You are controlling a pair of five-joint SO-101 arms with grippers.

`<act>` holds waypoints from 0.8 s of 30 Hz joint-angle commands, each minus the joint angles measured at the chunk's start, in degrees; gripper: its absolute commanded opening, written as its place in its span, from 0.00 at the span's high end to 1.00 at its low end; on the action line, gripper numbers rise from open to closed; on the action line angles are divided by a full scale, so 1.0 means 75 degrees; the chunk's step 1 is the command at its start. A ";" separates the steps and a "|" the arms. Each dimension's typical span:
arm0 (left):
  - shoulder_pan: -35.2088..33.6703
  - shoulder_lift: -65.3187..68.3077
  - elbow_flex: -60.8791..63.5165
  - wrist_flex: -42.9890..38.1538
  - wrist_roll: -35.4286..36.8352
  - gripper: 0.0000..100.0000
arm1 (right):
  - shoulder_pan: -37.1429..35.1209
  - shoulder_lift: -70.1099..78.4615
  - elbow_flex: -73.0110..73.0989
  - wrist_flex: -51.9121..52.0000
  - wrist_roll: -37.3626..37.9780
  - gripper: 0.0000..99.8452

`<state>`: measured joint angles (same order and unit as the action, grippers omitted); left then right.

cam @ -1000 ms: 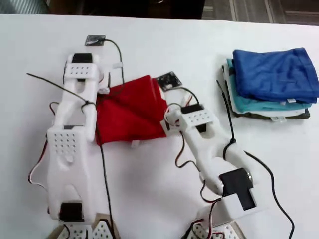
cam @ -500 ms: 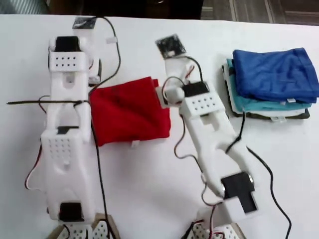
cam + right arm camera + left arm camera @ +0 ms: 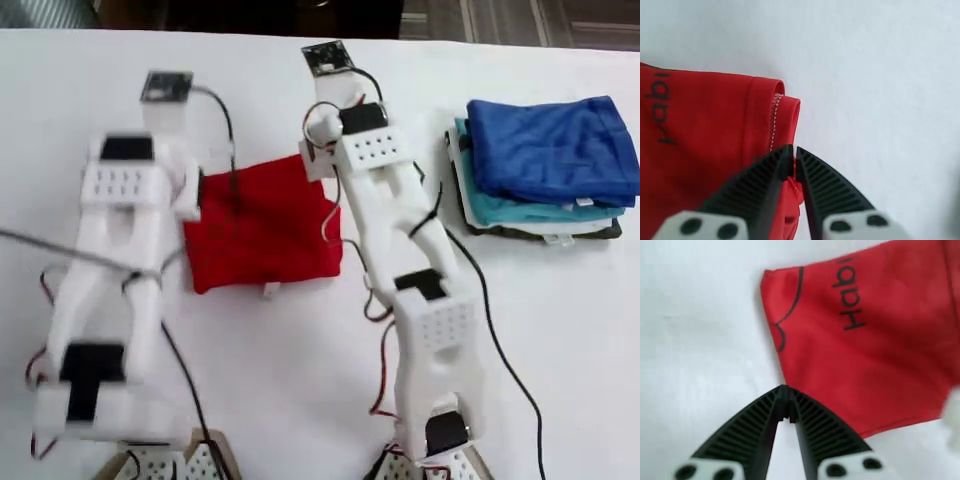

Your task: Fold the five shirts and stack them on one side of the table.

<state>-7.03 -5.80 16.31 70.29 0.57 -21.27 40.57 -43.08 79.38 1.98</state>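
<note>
On the bench [image 3: 290, 380] a folded red shirt [image 3: 262, 232] lies between the arms. The left gripper [image 3: 785, 402] hangs at its edge, fingers together on nothing. The right gripper [image 3: 792, 156] has its fingers clamped on a far corner. Farther right sits a stack of folded shirts [image 3: 545, 165], blue on top.

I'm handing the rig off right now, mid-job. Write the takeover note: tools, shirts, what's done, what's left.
Left tool: shut, holding nothing, tips at the red shirt's edge.
Right tool: shut, apparently pinching the red shirt's corner.
Red shirt: folded, lying flat on the table between the arms.
Stack: on the right arm's side. Blue shirt on top, teal shirt under it, white and dark layers beneath; count unclear.
Done: red shirt folded, stack begun.
Left: move the red shirt onto the stack, then confirm it holds five.
</note>
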 commanded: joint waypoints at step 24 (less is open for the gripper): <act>0.0094 -0.1348 0.4964 -0.3634 -0.0082 0.97 | -0.0381 0.3499 -0.4185 0.0897 -0.0012 0.98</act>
<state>-6.86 -13.19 53.32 44.18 0.57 -25.67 66.68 -72.26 87.38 1.98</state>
